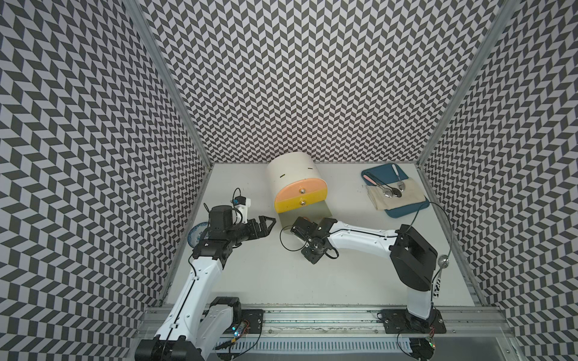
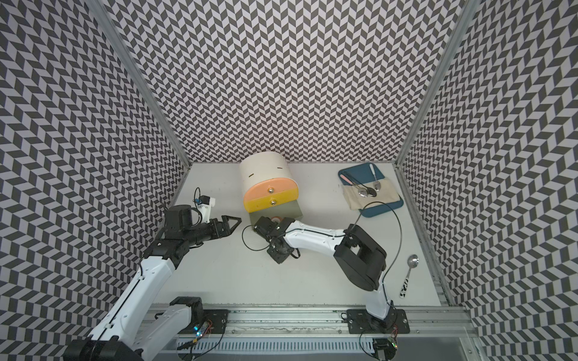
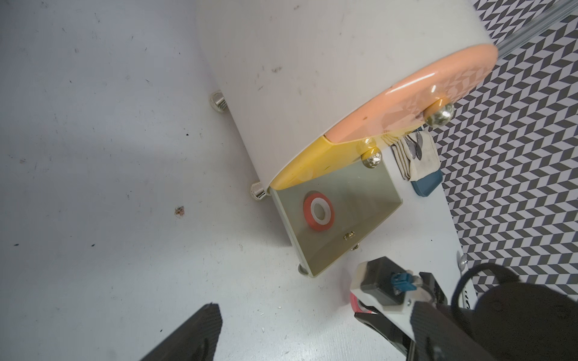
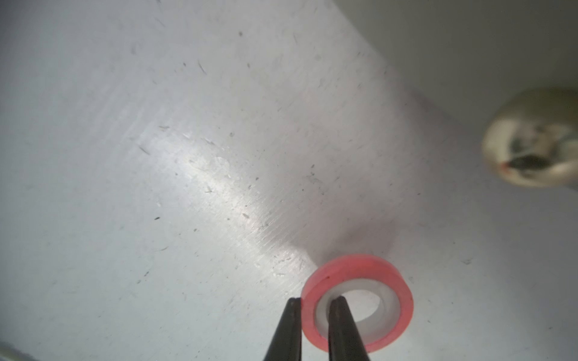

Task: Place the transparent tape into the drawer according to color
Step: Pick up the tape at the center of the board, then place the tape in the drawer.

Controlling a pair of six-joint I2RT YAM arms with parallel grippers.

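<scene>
Right gripper (image 4: 314, 301): jaws pinch the red-pink tape (image 4: 359, 265) by its wall (left gripper (image 1: 268, 226) stands open); you lift it level toward the drawer (image 3: 359, 200) ahead.

- Stacked at 12 o'clock on the table (image 1: 250, 275): the peach drawer (image 1: 287, 192) and yellow drawer (image 1: 291, 204) are shut, and the grey-green drawer (image 3: 359, 193) is pulled out toward 6 o'clock.
- A red-pink tape roll (image 3: 318, 211) lies flat on the open drawer's floor, white core up.
- A second red-pink roll (image 4: 356, 301) is pinched in my right gripper (image 4: 316, 300), one jaw inside its core and one outside, at 6 o'clock of the drawer front.
</scene>
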